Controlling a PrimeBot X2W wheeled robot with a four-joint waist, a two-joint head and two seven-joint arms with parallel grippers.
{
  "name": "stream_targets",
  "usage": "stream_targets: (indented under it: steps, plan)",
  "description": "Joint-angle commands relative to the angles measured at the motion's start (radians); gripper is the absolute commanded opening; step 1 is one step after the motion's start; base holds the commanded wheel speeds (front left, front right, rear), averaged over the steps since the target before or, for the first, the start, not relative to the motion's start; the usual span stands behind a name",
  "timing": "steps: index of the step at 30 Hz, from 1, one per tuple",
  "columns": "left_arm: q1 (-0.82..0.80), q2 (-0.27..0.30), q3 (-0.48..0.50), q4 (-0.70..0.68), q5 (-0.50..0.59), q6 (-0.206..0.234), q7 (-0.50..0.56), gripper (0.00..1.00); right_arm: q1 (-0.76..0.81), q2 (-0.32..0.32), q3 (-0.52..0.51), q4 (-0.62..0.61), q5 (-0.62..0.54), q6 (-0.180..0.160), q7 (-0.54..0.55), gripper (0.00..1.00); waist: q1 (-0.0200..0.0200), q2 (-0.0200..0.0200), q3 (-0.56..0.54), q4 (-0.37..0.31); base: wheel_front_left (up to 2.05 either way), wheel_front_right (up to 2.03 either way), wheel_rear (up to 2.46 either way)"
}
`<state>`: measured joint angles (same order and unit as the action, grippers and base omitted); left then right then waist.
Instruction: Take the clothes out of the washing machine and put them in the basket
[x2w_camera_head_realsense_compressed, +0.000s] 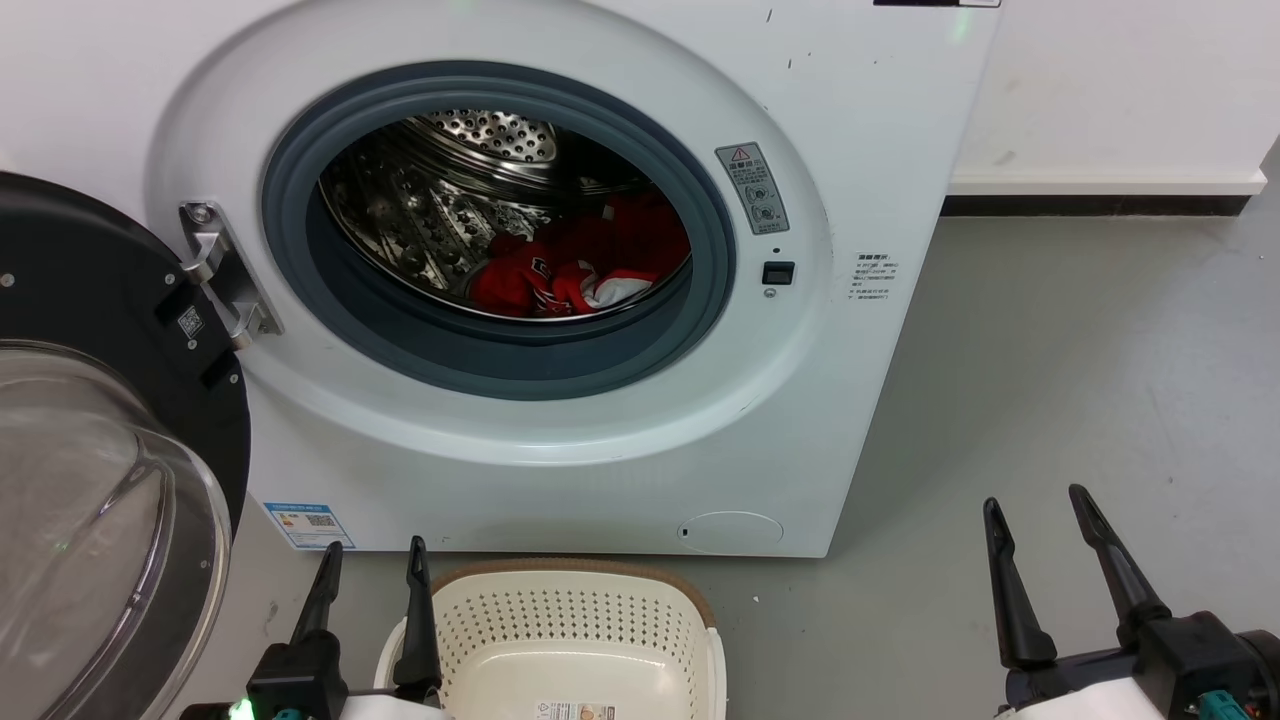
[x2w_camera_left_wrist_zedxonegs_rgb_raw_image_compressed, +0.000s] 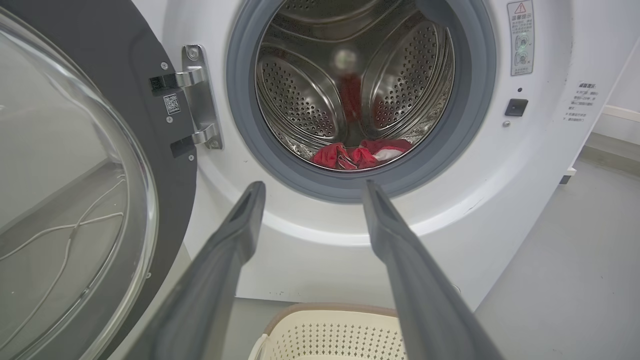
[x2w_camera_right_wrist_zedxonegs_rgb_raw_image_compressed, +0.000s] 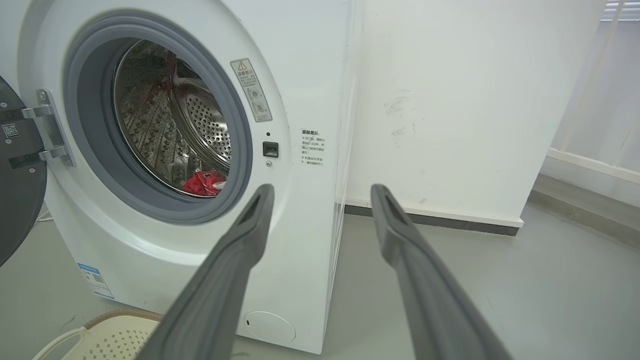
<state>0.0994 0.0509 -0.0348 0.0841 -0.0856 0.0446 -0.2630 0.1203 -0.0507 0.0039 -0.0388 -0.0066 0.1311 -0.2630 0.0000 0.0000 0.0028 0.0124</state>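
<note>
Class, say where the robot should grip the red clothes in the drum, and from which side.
Pinch a raised fold atop the clothes, coming straight in through the open door ring and slightly downward: they lie crumpled low on the drum floor.

The large front-loading washing machine (x2w_camera_head_realsense_compressed: 560, 480) is finished in white, its rubber door ring (x2w_camera_head_realsense_compressed: 500, 375) in grey, its steel drum (x2w_camera_head_realsense_compressed: 490, 135) dotted with holes. The crumpled thin jerseys (x2w_camera_head_realsense_compressed: 580, 265) are coloured red with white trim. The oval plastic basket (x2w_camera_head_realsense_compressed: 560, 620) is perforated, coloured cream and rimmed in brown
</note>
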Motion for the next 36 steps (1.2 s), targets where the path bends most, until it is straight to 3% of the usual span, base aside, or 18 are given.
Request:
stream_targets:
  steps: [1, 7, 17, 28, 30, 31, 36]
  plan:
    - [0.008, -0.001, 0.0, 0.003, -0.006, 0.002, -0.003, 1.0, 0.003, 0.001, 0.001, -0.001, 0.003, -0.001, -0.003, 1.0, 0.0, 0.0, 0.0, -0.001, 0.0, 0.0, 0.0]
    - [-0.004, -0.001, 0.003, 0.011, -0.012, 0.003, -0.003, 1.0, 0.0, 0.001, 0.002, -0.005, 0.001, -0.001, -0.003, 1.0, 0.0, 0.0, 0.004, -0.004, 0.0, 0.0, 0.0]
    - [-0.214, 0.019, 0.077, 0.123, 0.01, -0.078, -0.003, 1.0, -0.05, 0.001, 0.018, -0.019, -0.008, -0.001, -0.003, 1.0, 0.0, 0.0, 0.074, -0.052, 0.0, 0.0, 0.0]
    - [-0.607, 0.097, 0.095, 0.367, 0.046, -0.124, -0.003, 1.0, -0.131, 0.001, 0.019, -0.036, 0.006, -0.001, -0.003, 1.0, 0.0, 0.0, 0.225, -0.131, 0.0, 0.0, 0.0]
    - [-0.69, 0.125, 0.094, 0.434, 0.045, -0.133, -0.003, 1.0, -0.151, 0.001, 0.018, -0.039, 0.012, -0.001, -0.003, 1.0, 0.0, 0.0, 0.256, -0.146, 0.0, 0.0, 0.0]
    - [-0.794, 0.142, 0.074, 0.533, 0.064, -0.135, -0.003, 1.0, -0.176, 0.001, 0.016, -0.042, 0.019, -0.001, -0.003, 1.0, 0.0, 0.0, 0.301, -0.166, 0.0, 0.0, 0.0]
    - [-0.99, 0.194, 0.05, 0.695, 0.085, -0.141, 0.054, 1.0, -0.221, 0.002, 0.017, -0.049, 0.037, -0.001, -0.003, 1.0, 0.0, 0.0, 0.382, -0.198, 0.0, 0.0, 0.0]
